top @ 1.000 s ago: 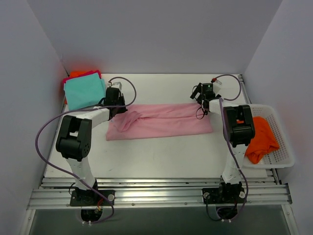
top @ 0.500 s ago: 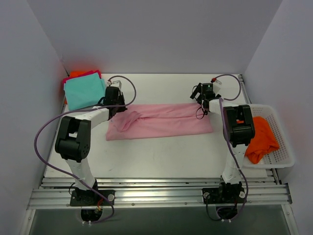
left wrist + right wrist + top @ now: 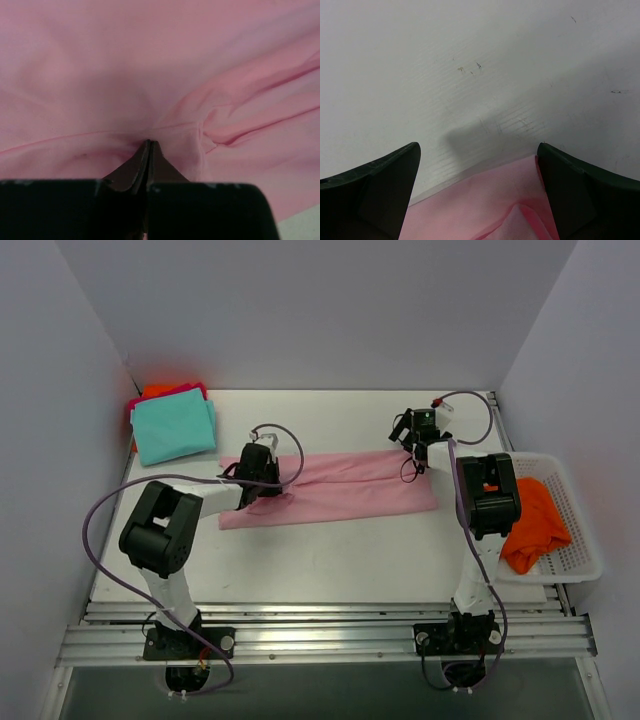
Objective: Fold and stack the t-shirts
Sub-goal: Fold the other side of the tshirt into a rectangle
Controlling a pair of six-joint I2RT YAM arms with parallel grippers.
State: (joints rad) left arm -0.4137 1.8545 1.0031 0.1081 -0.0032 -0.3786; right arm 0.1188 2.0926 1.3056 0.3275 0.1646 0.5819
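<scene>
The pale pink t-shirt (image 3: 350, 485) lies as a long folded band across the middle of the table. My left gripper (image 3: 268, 480) is shut on a pinch of its fabric near the left end; the left wrist view shows the closed tips (image 3: 149, 143) with pink cloth (image 3: 150, 75) bunched around them. My right gripper (image 3: 405, 430) is open at the shirt's back right corner, and that corner (image 3: 490, 205) lies between its spread fingers (image 3: 477, 146) without being held. A teal t-shirt (image 3: 173, 428) tops a folded stack at the back left, with magenta and orange (image 3: 155, 392) edges under it.
A white mesh basket (image 3: 583, 558) stands at the right edge with an orange t-shirt (image 3: 530, 520) in it. Grey walls close in on the left, back and right. Purple cables loop from both arms over the table.
My left gripper has moved right and down over the shirt's left end. The right arm has not moved.
</scene>
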